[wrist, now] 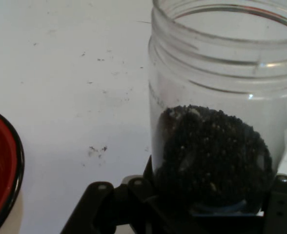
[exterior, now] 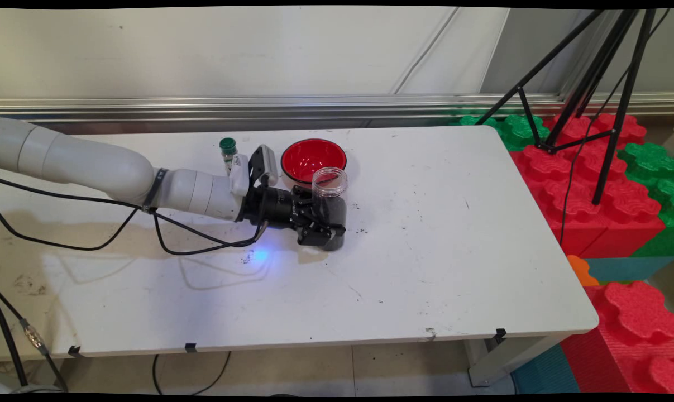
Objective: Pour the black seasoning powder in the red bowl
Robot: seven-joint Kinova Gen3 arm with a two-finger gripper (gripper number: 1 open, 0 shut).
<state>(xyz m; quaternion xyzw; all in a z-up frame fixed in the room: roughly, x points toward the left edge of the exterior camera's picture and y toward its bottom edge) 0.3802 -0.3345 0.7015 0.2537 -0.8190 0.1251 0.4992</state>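
So the gripper [exterior: 326, 223] comes in low and sideways from the left, and its jaws are closed around the bottom part of a clear plastic jar [exterior: 331, 201]. The jar stands upright on the white worktop [exterior: 437, 251], open mouth up, no lid on it, and it's filled about halfway with small black granules [wrist: 213, 155]. In the hand view the jar sits right between the jaws, a bit right of centre, with the black linkage hugging its base on both sides.

Just behind the jar, toward the wall, there's a red bowl [exterior: 313, 160] with a dark rim; from the main view the jar's rim overlaps the bowl's near edge, so can't tell if they actually touch. In the hand view the bowl [wrist: 1, 170] peeks in at the left edge with bare worktop between it and the jar, so looks like a gap there.

A small bottle with a green cap [exterior: 228, 152] stands upright left of the bowl, right behind the wrist. A few black specks [wrist: 97, 150] are scattered on the worktop near the jar
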